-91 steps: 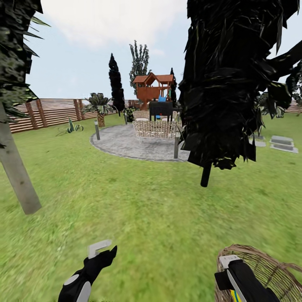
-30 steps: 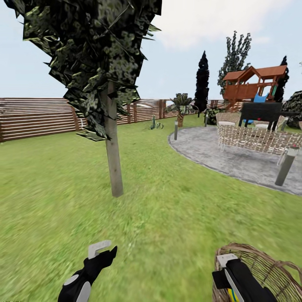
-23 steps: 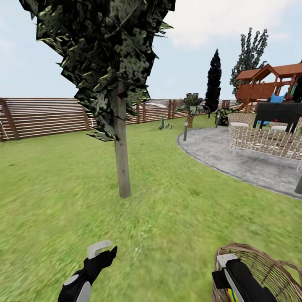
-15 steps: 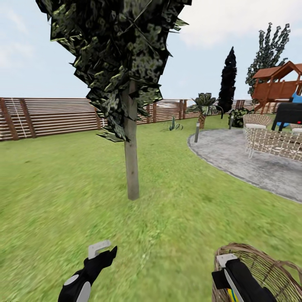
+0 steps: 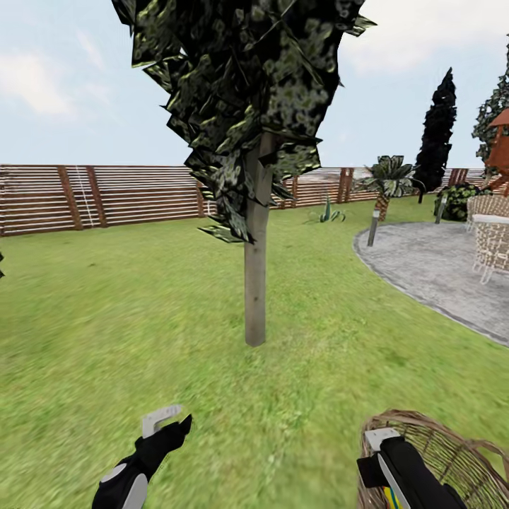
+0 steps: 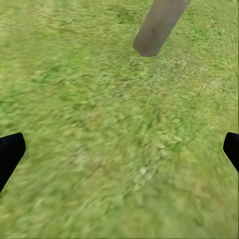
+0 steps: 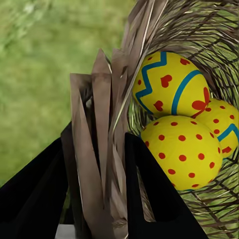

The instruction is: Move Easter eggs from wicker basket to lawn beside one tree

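The tree (image 5: 255, 283) with a pale trunk and dark leaves stands on the lawn (image 5: 106, 318) straight ahead. Its trunk base (image 6: 157, 25) also appears in the left wrist view. My left gripper (image 5: 173, 424) hangs open over bare grass (image 6: 119, 152). My right gripper (image 7: 97, 199) is shut on the rim of the wicker basket (image 7: 99, 124), which it holds at the lower right (image 5: 452, 452). Inside lie three yellow Easter eggs: one with blue zigzags (image 7: 172, 87), one with red dots (image 7: 181, 152), and one partly hidden behind them (image 7: 224, 124).
A brown slat fence (image 5: 106, 194) bounds the garden at the back. A grey paved patio (image 5: 438, 276) with a short lamp post (image 5: 372, 230) and wicker furniture (image 5: 491, 240) lies to the right. A small palm (image 5: 385, 184) stands beyond it.
The camera has turned left, so the tree now sits near the picture's middle and the patio has slid to the right edge. Both arms keep their pose, the basket still held.
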Available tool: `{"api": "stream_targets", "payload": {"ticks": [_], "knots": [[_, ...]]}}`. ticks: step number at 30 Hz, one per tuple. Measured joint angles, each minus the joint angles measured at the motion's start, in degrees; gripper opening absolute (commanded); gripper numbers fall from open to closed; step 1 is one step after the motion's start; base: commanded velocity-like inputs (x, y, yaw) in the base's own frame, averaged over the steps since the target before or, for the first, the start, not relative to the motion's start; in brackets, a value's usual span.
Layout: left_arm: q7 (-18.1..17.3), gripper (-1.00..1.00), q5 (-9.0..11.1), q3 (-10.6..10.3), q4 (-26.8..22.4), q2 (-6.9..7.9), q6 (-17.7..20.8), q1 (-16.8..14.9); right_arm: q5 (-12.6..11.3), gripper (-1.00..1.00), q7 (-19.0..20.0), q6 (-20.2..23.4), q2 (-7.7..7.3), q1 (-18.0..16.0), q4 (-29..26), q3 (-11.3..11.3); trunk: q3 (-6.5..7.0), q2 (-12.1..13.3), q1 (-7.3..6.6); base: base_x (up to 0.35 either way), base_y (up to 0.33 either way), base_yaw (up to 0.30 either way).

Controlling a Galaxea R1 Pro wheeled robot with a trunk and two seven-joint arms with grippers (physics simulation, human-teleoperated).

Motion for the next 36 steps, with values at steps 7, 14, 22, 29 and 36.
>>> {"api": "stream_targets", "payload": {"ticks": [7, 14, 22, 29, 36], "knots": [[0.00, 1.00, 0.04, -0.06, 0.18, 0.00, 0.00, 0.00, -0.08, -1.00, -0.01, 0.00, 0.02, 0.00, -0.01, 0.00, 0.00, 0.00, 0.00, 0.340, 0.079, 0.290], [0.00, 1.00, 0.09, 0.00, 0.18, 0.00, -0.01, 0.00, -0.08, -1.00, 0.00, 0.00, 0.02, 0.00, -0.01, 0.00, 0.00, 0.00, 0.00, 0.340, 0.073, 0.289], [0.00, 1.00, -0.11, -0.23, 0.37, -0.01, -0.04, -0.01, -0.87, -1.00, 0.09, 0.02, -0.22, 0.01, -0.12, -0.17, 0.00, 0.00, 0.00, 0.340, 0.003, 0.207], [0.08, 1.00, -0.33, -0.54, 0.47, -0.15, -0.04, -0.01, -0.67, -1.00, 0.06, 0.02, -0.25, 0.02, -0.12, -0.19, 0.00, 0.00, 0.00, 0.341, 0.000, 0.002], [0.08, 1.00, -0.35, -0.58, 0.47, -0.17, -0.10, -0.01, -0.73, -1.00, 0.07, 0.02, -0.25, 0.03, -0.12, -0.21, 0.00, 0.00, 0.00, 0.341, 0.000, 0.000]]}}
